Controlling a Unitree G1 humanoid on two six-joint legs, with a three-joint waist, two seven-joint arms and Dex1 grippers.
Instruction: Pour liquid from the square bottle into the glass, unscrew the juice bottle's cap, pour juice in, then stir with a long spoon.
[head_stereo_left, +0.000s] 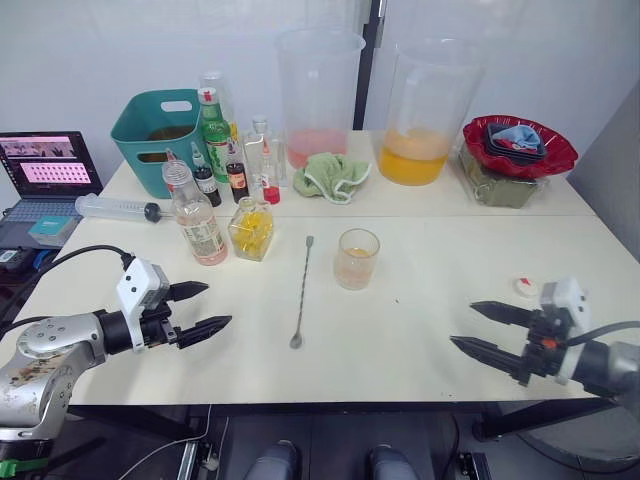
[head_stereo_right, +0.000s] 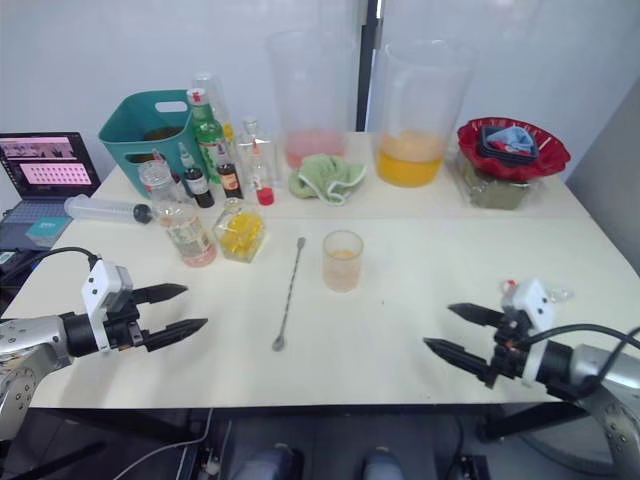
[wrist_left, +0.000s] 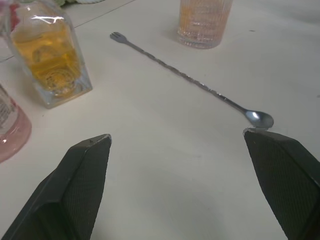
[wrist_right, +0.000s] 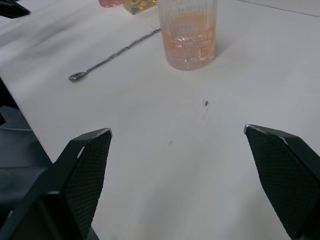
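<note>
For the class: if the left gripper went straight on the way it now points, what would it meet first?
Probably the long spoon. The left gripper, jaws open, points across the table toward the spoon's bowl end, with bare tabletop between. Depth is unclear, so it might pass just above it.

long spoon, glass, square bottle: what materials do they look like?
Long spoon: looks like polished metal, silvery, with a twisted stem and a bright glint on the bowl. Glass: clear, finely ribbed wall, probably glass, though clear plastic is possible. Square bottle: thick clear walls with sharp highlights, likely glass.
</note>
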